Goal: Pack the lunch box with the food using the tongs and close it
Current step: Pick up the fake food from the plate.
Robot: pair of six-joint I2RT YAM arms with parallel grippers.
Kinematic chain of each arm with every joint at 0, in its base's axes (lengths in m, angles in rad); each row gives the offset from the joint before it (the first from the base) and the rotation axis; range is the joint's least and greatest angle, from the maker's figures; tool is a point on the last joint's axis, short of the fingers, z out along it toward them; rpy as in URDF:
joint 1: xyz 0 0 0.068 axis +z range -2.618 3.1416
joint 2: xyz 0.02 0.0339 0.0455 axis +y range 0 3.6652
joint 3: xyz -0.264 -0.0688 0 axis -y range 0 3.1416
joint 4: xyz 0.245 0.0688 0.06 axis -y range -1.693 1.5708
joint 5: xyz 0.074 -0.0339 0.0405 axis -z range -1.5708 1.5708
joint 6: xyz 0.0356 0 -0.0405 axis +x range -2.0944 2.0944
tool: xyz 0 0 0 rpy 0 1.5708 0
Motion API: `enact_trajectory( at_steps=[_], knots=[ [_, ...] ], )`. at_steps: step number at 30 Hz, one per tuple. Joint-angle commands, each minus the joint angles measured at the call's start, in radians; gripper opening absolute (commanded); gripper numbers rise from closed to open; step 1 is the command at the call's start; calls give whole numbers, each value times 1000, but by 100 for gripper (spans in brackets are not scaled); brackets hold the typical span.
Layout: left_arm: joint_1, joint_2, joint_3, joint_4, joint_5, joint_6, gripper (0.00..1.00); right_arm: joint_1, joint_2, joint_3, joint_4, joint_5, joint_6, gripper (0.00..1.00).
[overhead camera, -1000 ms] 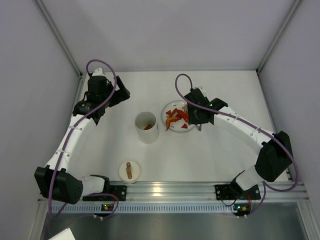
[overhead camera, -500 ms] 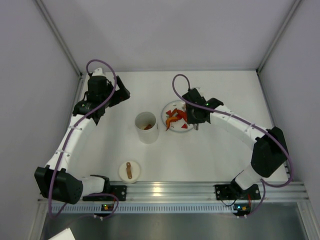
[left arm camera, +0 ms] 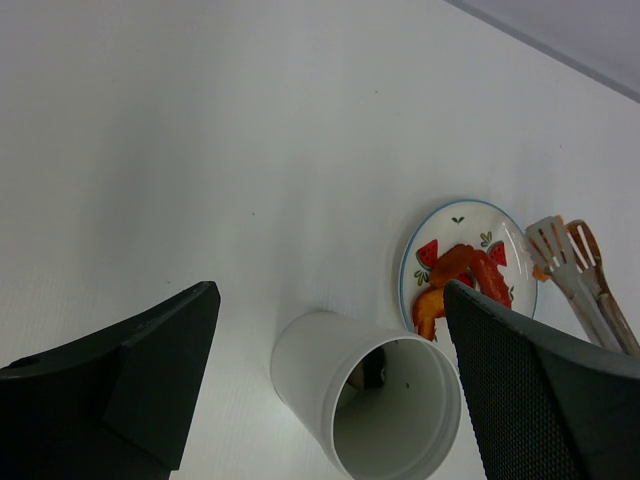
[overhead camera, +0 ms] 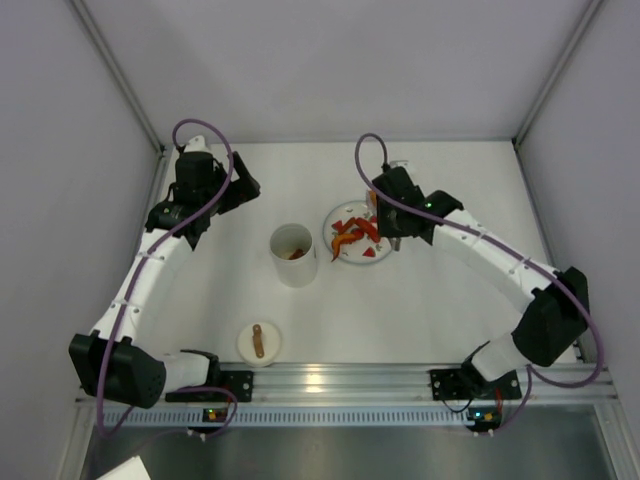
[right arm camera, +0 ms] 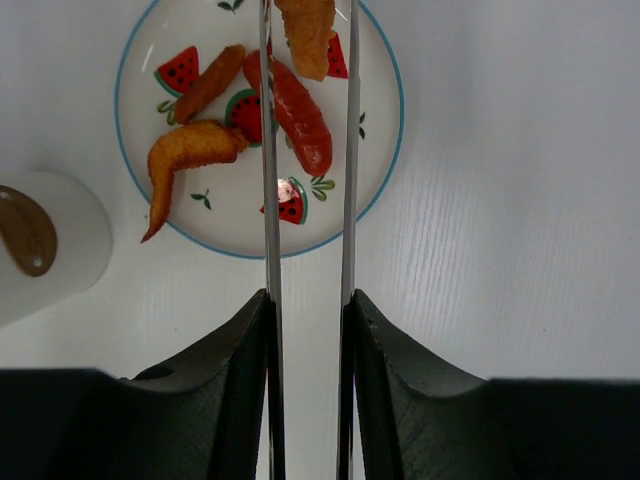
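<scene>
White cylindrical lunch box (overhead camera: 297, 272), one orange piece (overhead camera: 294, 253) inside; round watermelon-print plate (right arm camera: 375, 150) at its 3 o'clock, three food pieces (right arm camera: 300, 115).
Clenched on slim silver tongs (right arm camera: 269, 200), shifted toward 12 o'clock since before: right gripper (right arm camera: 307, 305); released: left gripper (left arm camera: 330, 290).

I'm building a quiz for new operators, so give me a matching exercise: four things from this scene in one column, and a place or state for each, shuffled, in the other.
1 lid
2 tongs
3 lunch box
4 plate

A gripped by the right pincer
B upright, open, left of the plate
C lying flat, strap up, apart from the rest
D carrying food

Pairs: 1-C, 2-A, 3-B, 4-D.
</scene>
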Motion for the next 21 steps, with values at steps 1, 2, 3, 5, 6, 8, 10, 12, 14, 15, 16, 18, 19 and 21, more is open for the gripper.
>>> enact_trajectory(
  at_steps=[1, 2, 3, 5, 6, 8, 10, 12, 14, 15, 16, 18, 19, 21],
  knots=[
    [-4, 6, 7, 9, 12, -4, 99, -10, -101, 91, -6, 8, -26, 6],
    [-4, 6, 7, 9, 12, -4, 99, -10, -117, 98, -18, -4, -33, 6],
    [-4, 6, 7, 11, 13, -5, 99, -4, -124, 110, -21, -33, -39, 6],
    [-4, 7, 7, 11, 13, -5, 99, 12, -147, 124, -35, -61, -49, 6],
    [-4, 7, 7, 11, 13, -4, 99, 30, -163, 136, -44, -93, -54, 6],
    [-4, 7, 9, 11, 13, -4, 99, 55, -177, 147, -55, -116, -56, 6],
    [-4, 7, 7, 11, 13, -4, 99, 97, -192, 167, -67, -150, -60, 6],
    [-4, 9, 9, 11, 13, -4, 99, 131, -207, 184, -73, -179, -63, 7],
    [-4, 10, 9, 9, 13, -4, 99, 179, -215, 193, -79, -231, -69, 7],
    [-4, 10, 9, 9, 13, -5, 99, 193, -217, 191, -76, -245, -69, 8],
    [-4, 10, 10, 11, 15, -5, 99, 225, -220, 191, -73, -256, -71, 8],
    [-4, 10, 9, 11, 15, -8, 99, 258, -223, 191, -70, -278, -72, 8],
    [-4, 12, 9, 11, 16, -7, 99, 288, -221, 188, -70, -282, -71, 9],
    [-4, 10, 9, 9, 16, -8, 99, 311, -224, 179, -56, -305, -71, 13]
  ],
)
